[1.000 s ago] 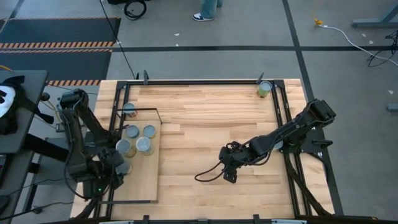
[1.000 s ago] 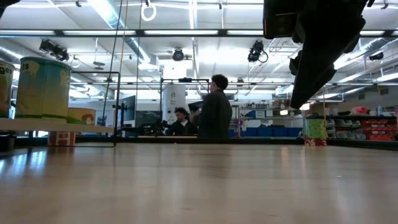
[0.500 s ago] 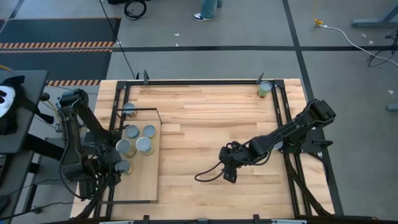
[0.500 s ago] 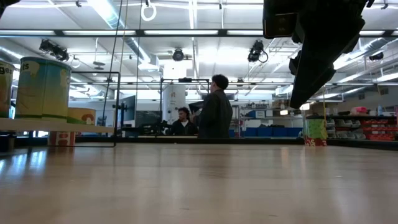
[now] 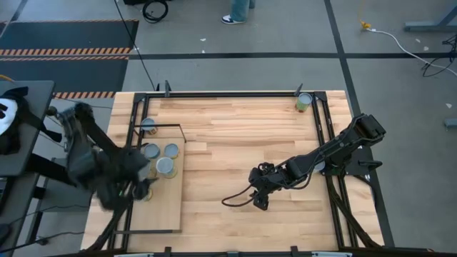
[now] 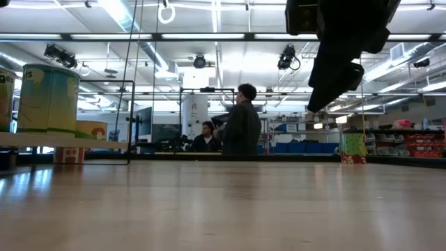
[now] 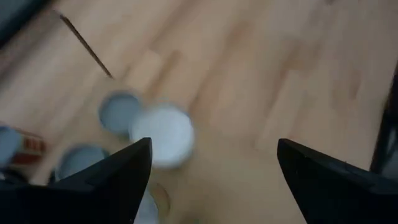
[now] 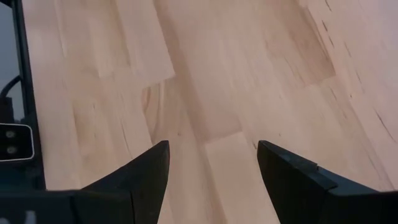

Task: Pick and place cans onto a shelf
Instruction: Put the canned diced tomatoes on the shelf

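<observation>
On the shelf [image 5: 166, 207], a light-wood board framed in black, stand round-topped cans [image 5: 166, 165], silvery and pale-blue; left end effector [image 7: 211, 171] hovers above, released, empty. Right end effector [image 8: 211, 163] likewise released.

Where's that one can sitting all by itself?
In the high view the lone can stands at the table's far right corner, beside the black frame, far from both arms.

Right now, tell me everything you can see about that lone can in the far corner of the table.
The lone can is a small upright cylinder with a pale round top and green sides. It stands on the wooden tabletop at its far corner on the right arm's side, just inside the black frame rail. Nothing grips it, and no other can is near. In the low view it shows as a green can far back.
</observation>
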{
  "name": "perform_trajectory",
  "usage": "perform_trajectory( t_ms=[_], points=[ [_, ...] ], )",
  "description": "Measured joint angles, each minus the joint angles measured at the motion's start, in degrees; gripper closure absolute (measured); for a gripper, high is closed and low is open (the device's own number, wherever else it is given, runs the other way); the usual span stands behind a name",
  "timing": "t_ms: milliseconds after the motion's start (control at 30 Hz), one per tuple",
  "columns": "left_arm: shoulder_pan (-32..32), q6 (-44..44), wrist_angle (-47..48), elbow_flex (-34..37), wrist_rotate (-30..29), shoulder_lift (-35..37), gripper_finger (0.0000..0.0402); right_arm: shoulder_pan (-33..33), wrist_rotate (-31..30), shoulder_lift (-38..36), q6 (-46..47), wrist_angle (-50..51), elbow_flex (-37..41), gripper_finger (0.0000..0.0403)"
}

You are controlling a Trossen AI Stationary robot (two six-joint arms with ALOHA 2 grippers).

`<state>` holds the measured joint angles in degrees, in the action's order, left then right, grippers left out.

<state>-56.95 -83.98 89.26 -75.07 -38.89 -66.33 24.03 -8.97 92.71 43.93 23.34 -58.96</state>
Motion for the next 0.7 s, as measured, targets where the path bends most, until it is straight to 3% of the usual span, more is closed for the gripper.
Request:
perform_trajectory(
  t_ms=[300,467,600,700],
  points=[
    [37.1,30.0,-5.4,-4.2,-0.2,4.0,0.0054,0.1,0.1,0.0,-1.6,-0.6,0.0,0.0153],
    [61.6,44.9,-12.5,-4.1,7.4,0.9,0.0054,0.1,1.1,-0.1,-3.7,-0.6,0.0,0.0153],
    [78.9,49.3,-14.9,-4.1,15.4,-3.7,0.0054,0.1,4.6,-2.2,-4.1,-0.2,0.0,0.0153],
    [87.8,51.7,-14.8,-4.1,17.7,-7.7,0.0054,0.3,5.1,-5.8,-4.6,1.5,0.0,0.0153]
  ],
)
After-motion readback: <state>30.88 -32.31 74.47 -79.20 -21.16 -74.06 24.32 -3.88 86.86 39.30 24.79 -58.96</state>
